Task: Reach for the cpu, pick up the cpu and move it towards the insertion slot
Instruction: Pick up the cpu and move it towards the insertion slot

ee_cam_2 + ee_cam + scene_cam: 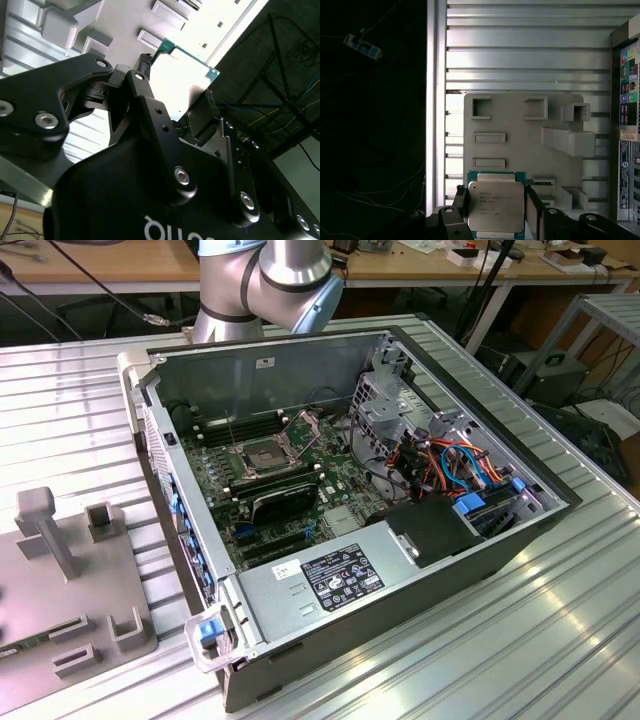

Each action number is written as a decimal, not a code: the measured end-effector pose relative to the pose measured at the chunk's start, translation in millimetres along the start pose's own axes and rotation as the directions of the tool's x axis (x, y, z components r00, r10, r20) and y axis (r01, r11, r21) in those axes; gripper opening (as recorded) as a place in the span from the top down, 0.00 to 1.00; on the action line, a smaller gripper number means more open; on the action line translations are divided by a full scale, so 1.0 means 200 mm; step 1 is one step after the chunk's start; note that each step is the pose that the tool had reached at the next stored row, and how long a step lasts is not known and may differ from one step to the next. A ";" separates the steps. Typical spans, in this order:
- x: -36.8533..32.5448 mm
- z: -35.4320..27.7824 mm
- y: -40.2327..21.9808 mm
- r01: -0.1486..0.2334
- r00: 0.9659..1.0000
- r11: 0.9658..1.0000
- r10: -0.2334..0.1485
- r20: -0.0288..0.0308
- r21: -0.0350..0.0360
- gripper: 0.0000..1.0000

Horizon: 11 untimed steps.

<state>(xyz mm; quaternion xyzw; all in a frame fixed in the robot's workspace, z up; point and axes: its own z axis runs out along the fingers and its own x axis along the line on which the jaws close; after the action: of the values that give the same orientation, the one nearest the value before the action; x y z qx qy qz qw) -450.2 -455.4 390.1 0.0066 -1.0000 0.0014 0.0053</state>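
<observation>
First wrist view shows the gripper (pixel 496 200) clamping one cpu (pixel 496 206).

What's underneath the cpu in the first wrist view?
The grey fixture plate with its recesses, on the ribbed table. The cpu, gripped by the claw, covers the plate's part directly beneath.

An electronics lab: opened computer case (pixel 270 365) on a ribbed metal table (pixel 560 625), cluttered wooden workbenches (pixel 110 262) behind.

cpu (pixel 496 206): matt silvery metal lid. Fixture (pixel 520 150): matt grey plastic. Table (pixel 520 50): ribbed shiny metal.
</observation>
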 end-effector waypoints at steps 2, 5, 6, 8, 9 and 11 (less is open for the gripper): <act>-0.002 0.000 0.000 0.000 1.000 1.000 0.000 0.000 0.000 0.45; -0.021 -0.001 0.000 0.000 1.000 1.000 0.000 0.000 0.000 0.45; -0.031 0.000 0.000 0.000 1.000 1.000 0.000 0.000 0.000 0.45; -0.046 -0.001 -0.001 0.000 1.000 1.000 0.000 0.000 0.000 0.45; -0.055 -0.001 -0.001 0.000 1.000 1.000 0.000 0.000 0.000 0.45; -0.072 -0.001 -0.001 0.000 1.000 1.000 0.000 0.000 0.000 0.45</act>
<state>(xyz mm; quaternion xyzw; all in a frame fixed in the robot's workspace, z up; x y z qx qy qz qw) -435.7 -455.4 390.1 0.0066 -1.0000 0.0013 0.0054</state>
